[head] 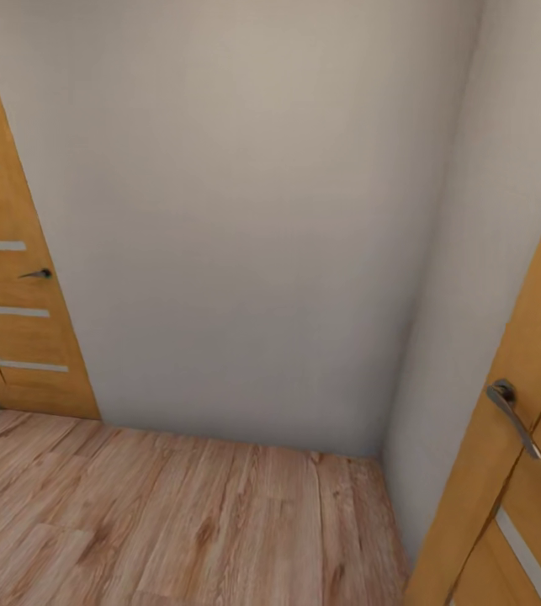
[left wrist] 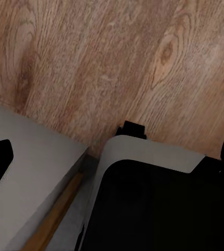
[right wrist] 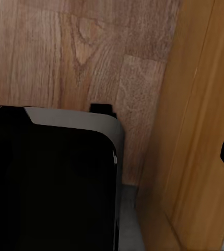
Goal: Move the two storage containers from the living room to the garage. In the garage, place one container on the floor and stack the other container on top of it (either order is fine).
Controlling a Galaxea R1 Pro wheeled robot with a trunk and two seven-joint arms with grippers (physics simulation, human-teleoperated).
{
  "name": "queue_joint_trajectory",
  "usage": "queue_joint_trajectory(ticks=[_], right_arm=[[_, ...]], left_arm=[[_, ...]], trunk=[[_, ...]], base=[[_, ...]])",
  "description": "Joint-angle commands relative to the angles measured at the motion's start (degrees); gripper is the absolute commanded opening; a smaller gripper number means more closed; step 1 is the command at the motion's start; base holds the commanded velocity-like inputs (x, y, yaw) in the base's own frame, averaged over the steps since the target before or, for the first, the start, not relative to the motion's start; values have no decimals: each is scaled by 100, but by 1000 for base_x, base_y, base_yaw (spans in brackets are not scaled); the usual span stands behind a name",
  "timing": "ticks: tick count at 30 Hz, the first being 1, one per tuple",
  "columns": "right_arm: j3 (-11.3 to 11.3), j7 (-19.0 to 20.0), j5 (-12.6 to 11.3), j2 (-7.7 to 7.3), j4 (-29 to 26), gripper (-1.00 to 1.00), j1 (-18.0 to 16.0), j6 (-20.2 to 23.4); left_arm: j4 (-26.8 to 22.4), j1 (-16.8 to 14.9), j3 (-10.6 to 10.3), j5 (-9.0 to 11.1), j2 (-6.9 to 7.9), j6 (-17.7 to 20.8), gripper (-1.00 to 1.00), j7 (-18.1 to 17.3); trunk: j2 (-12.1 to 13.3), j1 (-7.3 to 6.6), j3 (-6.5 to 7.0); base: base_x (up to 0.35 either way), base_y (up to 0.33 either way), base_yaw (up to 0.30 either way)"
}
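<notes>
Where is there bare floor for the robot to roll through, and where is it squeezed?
The open stretch is the wood plank floor, bordered by the pale wall ahead and the closed door with a handle at the left. It gets tight at the right, where an orange door juts in beside the corner; the right wrist view shows that door panel close to the robot's base.

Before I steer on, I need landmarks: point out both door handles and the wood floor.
left door handle (head: 38, 273), head view, lever
right door handle (head: 512, 415), head view, lever
wood floor (head: 161, 522), head view, bare planks
</notes>
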Motion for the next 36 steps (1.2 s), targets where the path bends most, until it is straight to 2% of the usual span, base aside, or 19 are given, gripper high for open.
queue_joint_trajectory(ticks=[1,20,36], right_arm=[[45,30,-66,-1,17,100,-8,-30],[45,29,-92,10,17,100,-8,-13],[33,27,-65,8,17,100,-8,-36]], left_arm=[[5,-4,20,26,-1,-24,100,4],[5,-4,20,26,-1,-24,100,4],[5,-4,20,26,-1,-38,100,4]], trunk=[[-4,4,-7],[-4,4,-7],[-4,4,-7]], base=[[322,0,0],[322,0,6],[322,0,253]])
